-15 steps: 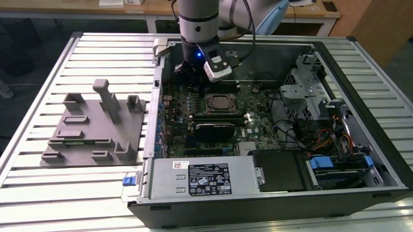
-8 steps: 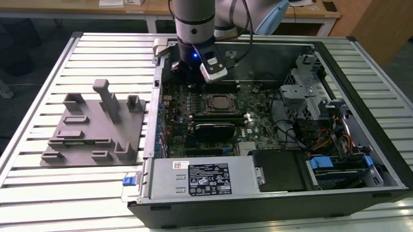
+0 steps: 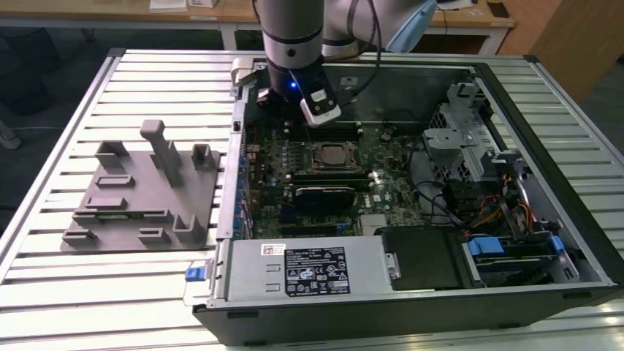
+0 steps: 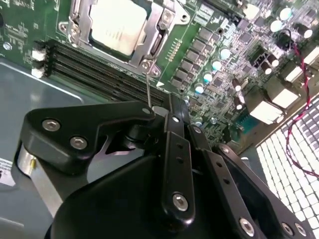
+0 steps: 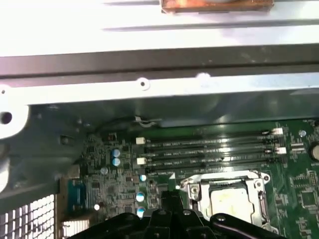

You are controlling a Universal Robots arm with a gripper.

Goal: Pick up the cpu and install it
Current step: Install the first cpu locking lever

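The cpu [image 3: 332, 154] lies flat in its socket on the green motherboard inside the open computer case [image 3: 546, 168], its silvery top framed by the metal socket clamp. It also shows in both wrist views [image 4: 117, 25] [image 5: 230, 199]. My gripper [image 4: 160, 107] hangs just beside the socket, on the side of the memory slots [image 5: 209, 149], and its black fingers [image 4: 172, 149] are shut together. A thin metal socket lever [image 4: 148, 89] rises from the clamp's edge to my fingertips; I cannot tell whether it is pinched. In the exterior view the arm's wrist [image 3: 292, 66] stands over the case's far part.
A grey moulded fixture [image 3: 146, 194] sits on the slatted table at the exterior view's left of the case. Inside the case are a black finned block [image 3: 326, 197], the power supply box [image 3: 302, 267], a drive cage [image 3: 468, 124] and loose cables [image 3: 487, 212].
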